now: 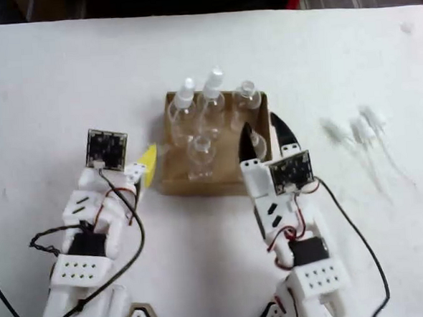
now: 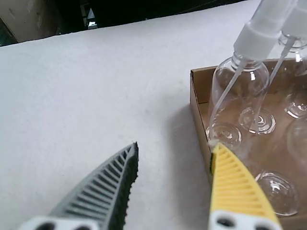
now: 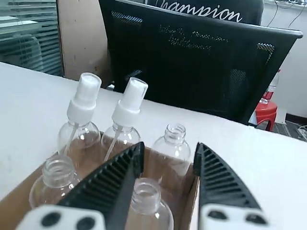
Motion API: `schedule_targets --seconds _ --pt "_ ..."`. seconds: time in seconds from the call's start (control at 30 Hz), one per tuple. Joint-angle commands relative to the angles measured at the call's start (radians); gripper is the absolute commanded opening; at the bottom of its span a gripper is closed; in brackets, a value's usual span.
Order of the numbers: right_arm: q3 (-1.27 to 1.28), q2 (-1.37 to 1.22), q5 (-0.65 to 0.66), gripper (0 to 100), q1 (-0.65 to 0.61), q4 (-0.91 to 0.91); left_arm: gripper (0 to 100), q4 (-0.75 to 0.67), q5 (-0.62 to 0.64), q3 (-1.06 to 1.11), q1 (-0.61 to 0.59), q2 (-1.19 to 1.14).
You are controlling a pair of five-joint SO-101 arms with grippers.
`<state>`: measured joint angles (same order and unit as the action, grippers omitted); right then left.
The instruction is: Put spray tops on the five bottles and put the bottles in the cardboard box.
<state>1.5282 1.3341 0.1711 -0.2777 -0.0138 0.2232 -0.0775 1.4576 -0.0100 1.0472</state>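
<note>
Five bottles stand upright inside the cardboard box (image 1: 199, 186) at the centre of the tabletop (image 1: 63, 81).

1. Back row: two capped bottles (image 1: 183, 111) with spray tops fitted stand side by side along the far wall. One open-necked bottle (image 1: 247, 102) stands in the far right corner.
2. Front area: a second open bottle (image 1: 200, 155) stands near the middle. A third open bottle (image 1: 260, 147) stands against the right wall.
3. Three loose spray tops (image 1: 357, 129) lie on the tabletop right of the box, well apart from it.

Left gripper (image 2: 175, 145): fingers released and spread. The yellow finger (image 2: 235, 187) has its tip at the rim of the box's left wall; contact cannot be confirmed. The grey finger (image 2: 108, 187) sits over the tabletop outside the box.

Right gripper (image 1: 260, 123): fingers released, grasping nothing. They straddle the box's right wall, one black finger (image 3: 112, 184) over the interior above the third open bottle and the other outside the box.

The widest stretch of tabletop lies left of the box and beyond its far wall. A narrower strip separates the right wall from the loose spray tops. A black mesh chair (image 3: 206, 62) stands past the tabletop's far edge.
</note>
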Motion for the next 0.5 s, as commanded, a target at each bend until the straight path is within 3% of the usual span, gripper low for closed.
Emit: schedule_targets --seconds 0.0,0.13,0.23,0.47 --pt "-0.127 0.186 0.005 14.9 0.001 -0.239 23 -0.029 -0.011 -0.011 0.010 0.021" --pt "-0.239 0.265 0.005 14.9 0.024 -0.381 23 -0.029 -0.011 -0.011 0.010 0.019" --pt "-0.334 0.239 0.003 14.6 0.111 -0.438 23 -0.029 -0.011 -0.009 0.010 0.019" --pt "-0.597 -0.120 0.005 14.5 0.300 -0.565 23 -0.029 -0.011 -0.009 0.010 0.019"
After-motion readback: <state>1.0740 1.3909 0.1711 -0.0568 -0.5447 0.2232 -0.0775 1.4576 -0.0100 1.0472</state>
